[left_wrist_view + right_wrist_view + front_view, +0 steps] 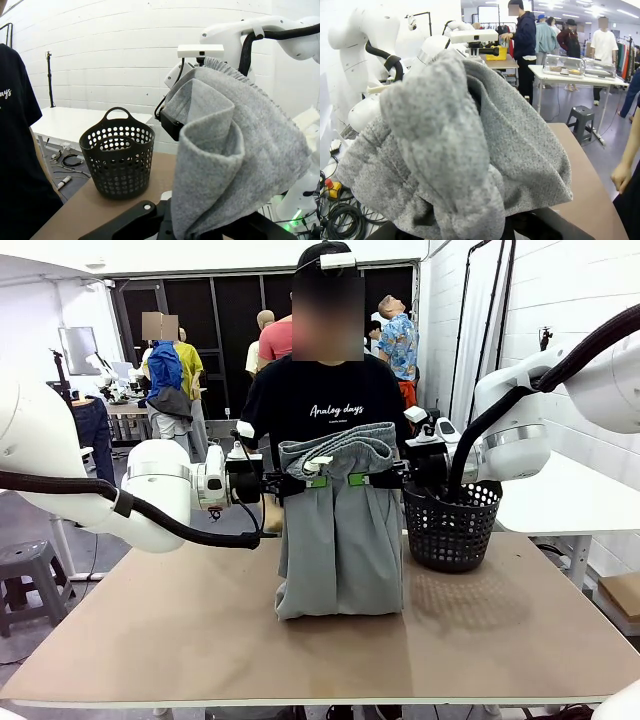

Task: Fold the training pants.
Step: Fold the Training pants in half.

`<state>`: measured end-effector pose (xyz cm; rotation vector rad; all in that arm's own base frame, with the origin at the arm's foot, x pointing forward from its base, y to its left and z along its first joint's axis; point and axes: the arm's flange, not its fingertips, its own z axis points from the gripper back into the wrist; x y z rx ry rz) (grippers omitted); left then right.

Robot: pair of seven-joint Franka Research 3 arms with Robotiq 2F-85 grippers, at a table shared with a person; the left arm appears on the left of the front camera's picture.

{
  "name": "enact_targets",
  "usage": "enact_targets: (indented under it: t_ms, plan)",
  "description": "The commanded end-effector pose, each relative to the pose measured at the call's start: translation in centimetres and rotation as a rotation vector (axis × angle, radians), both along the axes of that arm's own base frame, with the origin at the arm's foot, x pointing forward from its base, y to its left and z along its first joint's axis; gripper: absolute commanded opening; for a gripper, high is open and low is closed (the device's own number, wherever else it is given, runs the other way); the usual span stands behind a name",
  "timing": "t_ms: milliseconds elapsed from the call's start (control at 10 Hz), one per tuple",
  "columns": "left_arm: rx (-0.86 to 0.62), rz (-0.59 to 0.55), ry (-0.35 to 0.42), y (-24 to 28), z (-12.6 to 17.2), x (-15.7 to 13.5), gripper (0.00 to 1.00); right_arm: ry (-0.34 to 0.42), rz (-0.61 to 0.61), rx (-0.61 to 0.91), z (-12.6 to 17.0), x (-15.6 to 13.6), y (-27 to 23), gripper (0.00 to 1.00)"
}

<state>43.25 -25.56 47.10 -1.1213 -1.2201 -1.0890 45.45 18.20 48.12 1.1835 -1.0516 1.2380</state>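
Hanging training pants (340,530) brushing brown table (200,640)

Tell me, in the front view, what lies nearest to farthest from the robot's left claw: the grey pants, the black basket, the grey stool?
From the left gripper:
1. The training pants, clamped in it, hanging at the middle.
2. The black basket, on the table to the robot's right.
3. The grey stool, on the floor off the table's left side.

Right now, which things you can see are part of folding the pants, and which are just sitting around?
Part of the job:
- training pants, held up over the table
- left end effector, shut on them
- right end effector, shut on them

Just there:
- black basket on the table
- person behind the pants
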Motion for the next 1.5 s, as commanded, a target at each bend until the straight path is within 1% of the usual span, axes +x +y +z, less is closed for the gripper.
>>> enact_targets:
  t_ms: [0,1400]
  plan:
    - [0.002,0.000,-0.002,-0.12,0.34,-0.09,0.00,-0.003,-0.001,0.023,0.06,-0.36,0.00,0.00]
    - [0.002,0.000,-0.002,-0.12,0.34,-0.09,0.00,-0.003,-0.001,0.023,0.06,-0.36,0.00,0.00]
